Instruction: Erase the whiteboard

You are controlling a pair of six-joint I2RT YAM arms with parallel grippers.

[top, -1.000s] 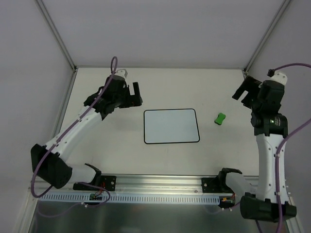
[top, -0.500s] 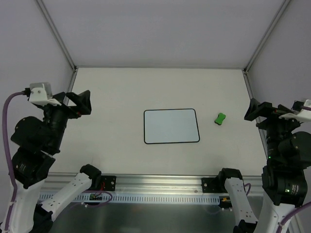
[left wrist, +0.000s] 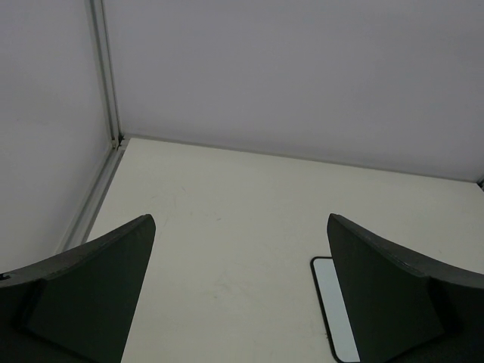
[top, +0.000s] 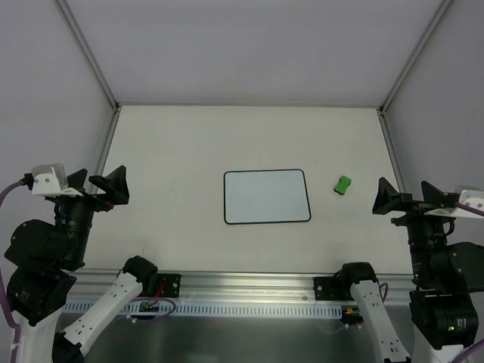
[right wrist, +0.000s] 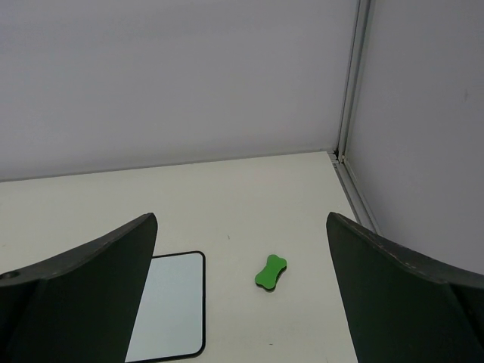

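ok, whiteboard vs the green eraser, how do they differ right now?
The whiteboard is white with a thin black border; the eraser is solid green. The whiteboard is a rounded rectangle, far bigger than the bone-shaped eraser. The whiteboard sits square to the table edges; the eraser lies at a slant. Both lie flat on the table, apart.

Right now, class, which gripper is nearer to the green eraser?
Right. The right gripper is just to the right of the eraser; the left gripper is far off to its left, beyond the whiteboard.
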